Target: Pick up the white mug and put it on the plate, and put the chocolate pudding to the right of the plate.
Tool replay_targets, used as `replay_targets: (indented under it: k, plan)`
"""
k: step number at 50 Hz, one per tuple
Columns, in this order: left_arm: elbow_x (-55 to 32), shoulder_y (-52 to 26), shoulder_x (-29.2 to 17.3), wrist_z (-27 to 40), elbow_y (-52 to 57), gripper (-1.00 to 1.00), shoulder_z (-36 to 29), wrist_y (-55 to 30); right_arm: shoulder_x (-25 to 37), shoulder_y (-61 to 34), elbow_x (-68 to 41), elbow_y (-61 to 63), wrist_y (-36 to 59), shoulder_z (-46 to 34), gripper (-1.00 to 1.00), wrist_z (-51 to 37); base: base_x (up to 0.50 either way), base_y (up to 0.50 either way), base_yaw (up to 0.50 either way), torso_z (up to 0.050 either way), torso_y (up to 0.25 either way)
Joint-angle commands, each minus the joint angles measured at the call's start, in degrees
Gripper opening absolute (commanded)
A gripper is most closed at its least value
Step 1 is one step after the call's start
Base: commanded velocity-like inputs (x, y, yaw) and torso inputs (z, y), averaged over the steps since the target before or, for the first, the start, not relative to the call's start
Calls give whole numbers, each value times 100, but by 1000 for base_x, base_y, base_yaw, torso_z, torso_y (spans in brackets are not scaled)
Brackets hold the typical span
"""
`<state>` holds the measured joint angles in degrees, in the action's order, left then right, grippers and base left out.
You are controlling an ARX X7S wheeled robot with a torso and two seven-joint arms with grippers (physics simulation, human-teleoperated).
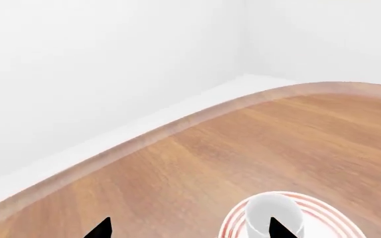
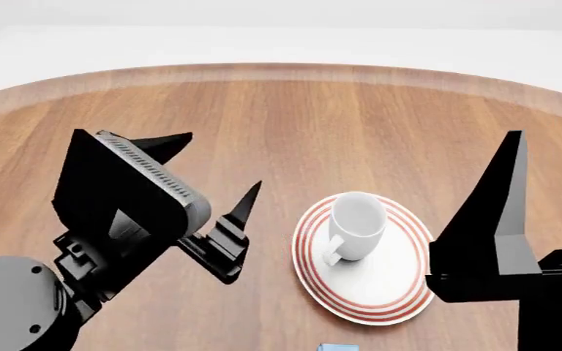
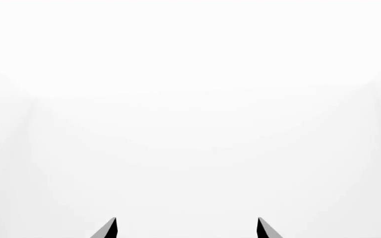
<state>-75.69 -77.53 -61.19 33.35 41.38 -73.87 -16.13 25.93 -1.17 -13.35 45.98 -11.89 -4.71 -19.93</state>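
Glossy white mug (image 2: 356,225) stands upright on the red-ringed round plate (image 2: 386,292), lower centre-right of the head view, on a wood-grain table (image 2: 291,124). Left gripper (image 2: 208,172), empty, fingers spread wide, hangs left of the plate. Right gripper (image 3: 186,228) likewise wide and empty, facing blank white wall.

wood table (image 2: 291,124) w/ plate (image 2: 398,281), pudding (image 2: 338,346)

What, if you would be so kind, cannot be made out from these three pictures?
- Chocolate pudding: head view, cut off by the bottom edge; only a blue sliver shows.
- Plate and white mug: left wrist view, cut off by the bottom edge.
- Right end effector: right wrist view shows only blank white beyond its tips.
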Motion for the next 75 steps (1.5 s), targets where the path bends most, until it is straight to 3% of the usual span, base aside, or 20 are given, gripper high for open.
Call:
replay_targets:
  k: [1, 7, 16, 22, 23, 25, 27, 29, 33, 37, 47, 59, 68, 75]
  plan:
    - [428, 113, -65, -6, 154, 100, 265, 220, -113, -11, 169, 21, 62, 13, 100, 130, 0, 0, 0, 0, 0]
    - [507, 126, -89, 64, 133, 100, 283, 234, -160, -26, 422, 154, 426, -123, 100, 18, 0, 0, 0, 0, 0]
    - [615, 220, -143, 93, 204, 100, 275, 312, -331, 51, 1054, 845, 1903, -578, 100, -305, 0, 0, 0, 0, 0]
    - [618, 231, -140, 103, 222, 100, 277, 313, -429, 205, 982, 1397, 2900, -1013, 100, -453, 0, 0, 0, 0, 0]
    - [614, 222, -138, 108, 226, 100, 279, 300, -287, 175, 559, 1401, 3170, -1142, 100, -820, 0, 0, 0, 0, 0]
    - [611, 226, -137, 108, 221, 100, 280, 302, 616, -265, -29, 1401, 3111, -1766, 100, -1954, 0, 0, 0, 0, 0]
    - [614, 229, -130, 112, 223, 100, 277, 295, 1889, -1382, -672, 1401, 3059, -3167, 100, -3651, 0, 0, 0, 0, 0]
    - [610, 239, -119, 104, 199, 100, 275, 303, 2616, -2684, -1523, 1401, 2736, -4730, 100, -4936, 0, 0, 0, 0, 0]
    - [622, 273, -124, 89, 180, 100, 276, 342, 2884, -4931, -2156, 1401, 2348, -7408, 100, -6354, 0, 0, 0, 0, 0]
    - [621, 294, -120, 65, 174, 100, 276, 367, 2675, -6230, -2686, 1400, 1856, -8967, 100, -6983, 0, 0, 0, 0, 0]
    - [650, 390, -118, 23, 122, 100, 256, 438, 2487, -6279, -3242, 1401, 1755, -8981, 100, -7004, 0, 0, 0, 0, 0]
    - [627, 481, -139, -36, 58, 100, 260, 542, 2298, -5838, -3902, 1401, 2020, -8337, 100, -7004, 0, 0, 0, 0, 0]
    - [603, 524, -157, -62, 25, 100, 277, 612, 2183, -5694, -4726, 1401, 1676, -8158, 100, -7004, 0, 0, 0, 0, 0]
    - [564, 537, -174, -79, 12, 100, 297, 646, 2018, -5190, -5436, 1401, 2200, -7358, 100, -7005, 0, 0, 0, 0, 0]
